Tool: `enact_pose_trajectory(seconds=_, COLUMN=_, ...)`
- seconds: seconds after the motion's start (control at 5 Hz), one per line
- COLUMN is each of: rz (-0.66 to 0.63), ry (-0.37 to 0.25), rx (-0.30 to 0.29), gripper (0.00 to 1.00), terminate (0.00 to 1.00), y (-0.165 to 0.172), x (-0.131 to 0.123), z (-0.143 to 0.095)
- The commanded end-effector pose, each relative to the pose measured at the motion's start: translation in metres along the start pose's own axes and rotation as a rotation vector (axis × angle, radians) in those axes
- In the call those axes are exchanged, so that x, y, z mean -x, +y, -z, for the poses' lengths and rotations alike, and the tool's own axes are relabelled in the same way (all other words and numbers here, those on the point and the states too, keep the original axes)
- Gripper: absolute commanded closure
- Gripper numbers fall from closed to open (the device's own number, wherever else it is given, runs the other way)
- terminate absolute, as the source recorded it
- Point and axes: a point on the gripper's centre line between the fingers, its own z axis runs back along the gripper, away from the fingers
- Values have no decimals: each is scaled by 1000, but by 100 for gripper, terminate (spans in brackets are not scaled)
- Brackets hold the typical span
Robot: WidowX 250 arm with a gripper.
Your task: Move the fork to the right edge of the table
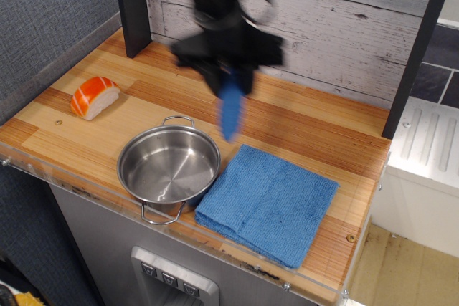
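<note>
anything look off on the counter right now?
Nothing spilled or damaged. The cloth lies skewed, one corner near the front rim of the table. The pot is upright and empty, and the sushi piece sits at left. The fork hangs from the blurred gripper, clear of the table.
</note>
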Motion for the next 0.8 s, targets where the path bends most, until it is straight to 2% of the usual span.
enact_pose_trajectory(seconds=0.0, rz=9, ry=-18, rx=57, gripper=100, terminate=0, y=-57, x=-11, z=39)
enact_pose_trajectory(seconds=0.2, rz=9, ry=-10, rx=64, gripper=100, terminate=0, y=-65, x=-18, z=48)
enact_pose_trajectory(seconds=0.4, rz=-12, ry=33, rx=86, gripper=100, terminate=0, y=-71, x=-19, z=54)
enact_pose_trajectory(seconds=0.6, rz=-46, ry=132, rx=110, gripper=100, terminate=0, y=-77, x=-13, z=52)
